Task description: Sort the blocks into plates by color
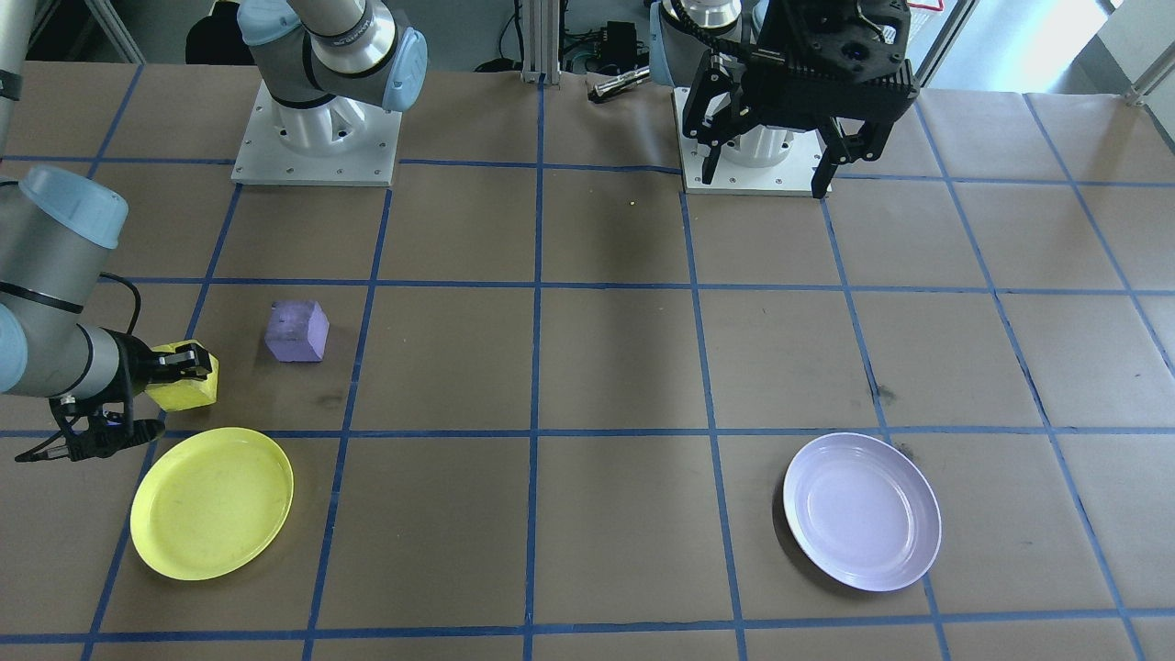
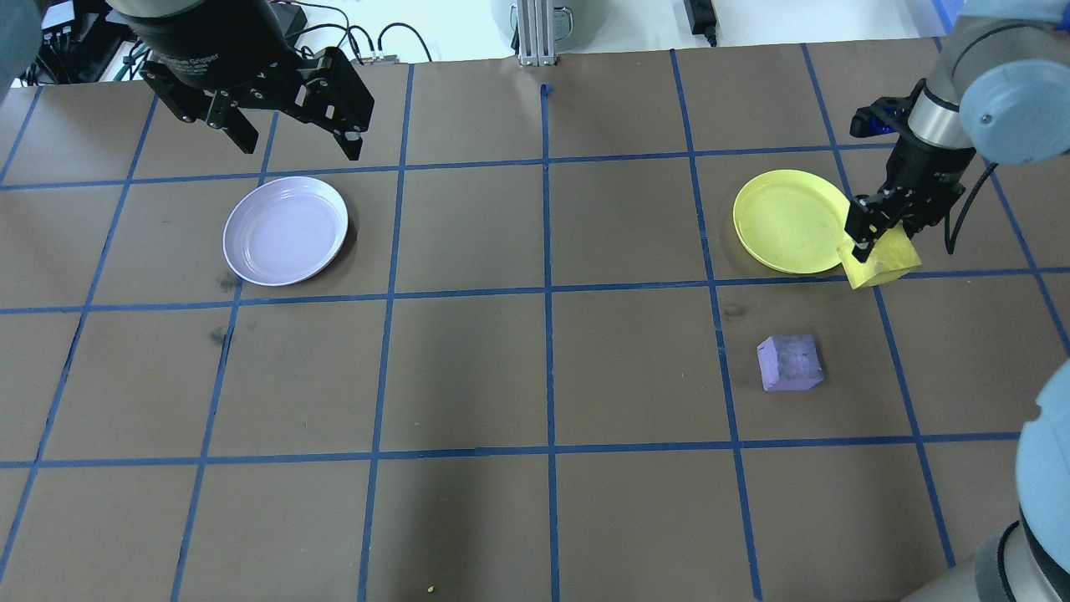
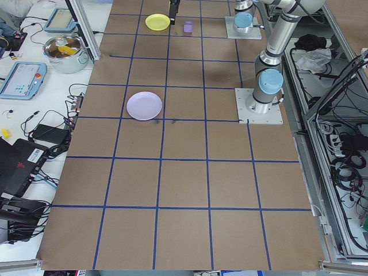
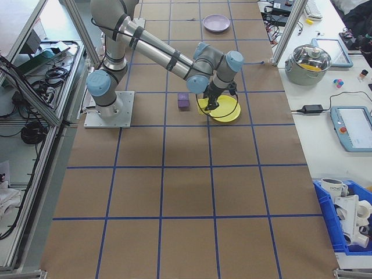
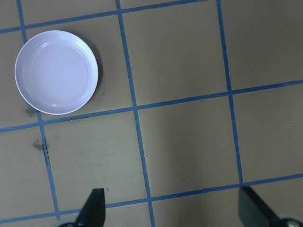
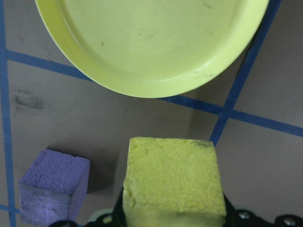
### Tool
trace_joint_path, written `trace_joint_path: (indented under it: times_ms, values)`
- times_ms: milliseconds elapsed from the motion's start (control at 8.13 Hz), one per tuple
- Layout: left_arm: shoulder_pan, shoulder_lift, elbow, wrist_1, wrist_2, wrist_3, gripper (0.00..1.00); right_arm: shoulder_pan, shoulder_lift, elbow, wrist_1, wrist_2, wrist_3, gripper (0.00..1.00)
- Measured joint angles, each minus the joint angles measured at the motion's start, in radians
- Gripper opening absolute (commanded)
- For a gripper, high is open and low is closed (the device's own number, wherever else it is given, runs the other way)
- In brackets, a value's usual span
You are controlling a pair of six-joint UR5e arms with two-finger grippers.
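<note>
- The right gripper [image 2: 869, 238] is clenched on the yellow block [image 2: 879, 261], carrying it clear of the table just beside the rim of the yellow plate [image 2: 786, 219] (the short hop to the matching colour looks like the step in hand).
- In the right wrist view the block [image 6: 173, 182] sits squarely between the jaws with the plate [image 6: 151, 42] ahead, so the drop seems to need only a small move forward over the dish.
- The purple block [image 2: 789, 362] rests on the brown paper near the yellow plate, not touching it and well apart from the lavender plate [image 2: 285, 229], its own target.
- The left gripper [image 2: 288, 113] hangs released, fingers spread, above the table near the lavender plate, holding nothing; it seems parked out of the way.
</note>
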Motion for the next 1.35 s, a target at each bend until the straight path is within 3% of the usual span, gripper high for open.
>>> trace_joint_path:
  times_ms: [246,615,738,861,984,1353]
  values:
    - [0.0,0.0,0.0,0.0,0.0,0.0,1.0,0.044,0.012,-0.067,0.0,0.078,0.077,0.0]
    - [0.0,0.0,0.0,0.0,0.0,0.0,1.0,0.086,0.11,-0.095,-0.192,0.078,0.114,0.0]
    - [0.0,0.0,0.0,0.0,0.0,0.0,1.0,0.088,0.148,-0.11,-0.241,0.071,0.116,0.31]
    - [0.0,0.0,0.0,0.0,0.0,0.0,1.0,0.089,0.178,-0.125,-0.266,0.067,0.119,0.93]
    - [0.0,0.0,0.0,0.0,0.0,0.0,1.0,0.091,0.194,-0.134,-0.276,0.065,0.129,1.0]
    - [0.0,0.001,0.0,0.0,0.001,0.0,1.0,0.115,0.164,-0.14,-0.226,0.056,0.174,1.0]
